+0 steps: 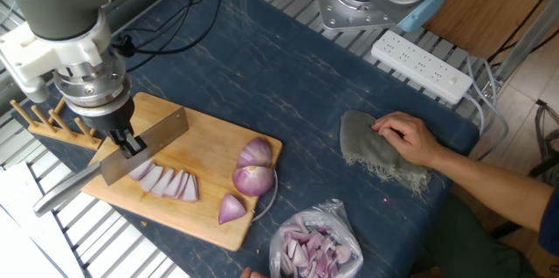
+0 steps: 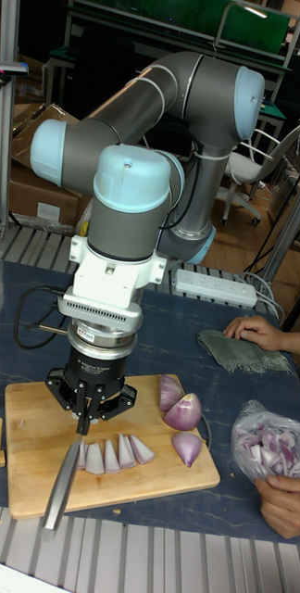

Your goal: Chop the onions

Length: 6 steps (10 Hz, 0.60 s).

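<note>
On the wooden cutting board [image 1: 205, 134] [image 2: 39, 408] lie the onions: a row of thin slices [image 1: 166, 181] [image 2: 113, 453], two larger halves [image 1: 254, 168] [image 2: 180, 402] and a small wedge [image 1: 231, 209] [image 2: 186, 447]. My gripper [image 1: 129, 145] [image 2: 83, 417] is shut on a cleaver [image 1: 144, 145] with a steel handle [image 1: 65, 192] [image 2: 59, 491]. The blade stands edge-down at the left end of the slice row.
A person's hand [image 1: 406, 136] [image 2: 252, 331] rests on a grey cloth [image 1: 367, 149] [image 2: 247, 355]. A clear bag of onion bits [image 1: 313, 245] [image 2: 266, 443] sits at the front, held by another hand [image 2: 284, 503]. A power strip [image 1: 421, 66] lies at the back, a wooden peg rack [image 1: 52, 121] at left.
</note>
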Each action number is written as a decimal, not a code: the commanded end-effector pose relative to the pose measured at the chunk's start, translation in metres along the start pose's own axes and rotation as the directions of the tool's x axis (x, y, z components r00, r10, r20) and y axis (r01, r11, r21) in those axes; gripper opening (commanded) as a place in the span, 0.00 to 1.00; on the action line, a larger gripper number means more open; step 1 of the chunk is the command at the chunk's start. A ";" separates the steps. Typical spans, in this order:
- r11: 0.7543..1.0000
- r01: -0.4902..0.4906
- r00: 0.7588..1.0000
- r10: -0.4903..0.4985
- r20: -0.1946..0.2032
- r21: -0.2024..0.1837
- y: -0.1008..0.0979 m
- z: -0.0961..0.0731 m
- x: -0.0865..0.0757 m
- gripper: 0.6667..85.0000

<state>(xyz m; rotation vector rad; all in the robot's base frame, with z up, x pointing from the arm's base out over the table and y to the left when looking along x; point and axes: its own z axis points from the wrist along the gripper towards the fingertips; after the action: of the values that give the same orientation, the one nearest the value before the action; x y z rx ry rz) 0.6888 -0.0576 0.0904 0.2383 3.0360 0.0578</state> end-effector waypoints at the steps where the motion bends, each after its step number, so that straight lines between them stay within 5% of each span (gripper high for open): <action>1: 1.000 -0.001 1.000 0.001 -0.014 -0.025 0.006 -0.001 0.004 0.00; 6: 1.000 0.002 1.000 -0.002 -0.013 -0.012 0.000 -0.001 0.002 0.00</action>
<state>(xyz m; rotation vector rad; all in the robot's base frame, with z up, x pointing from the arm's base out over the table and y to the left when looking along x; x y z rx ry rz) 0.6861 -0.0570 0.0897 0.2313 3.0495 0.0636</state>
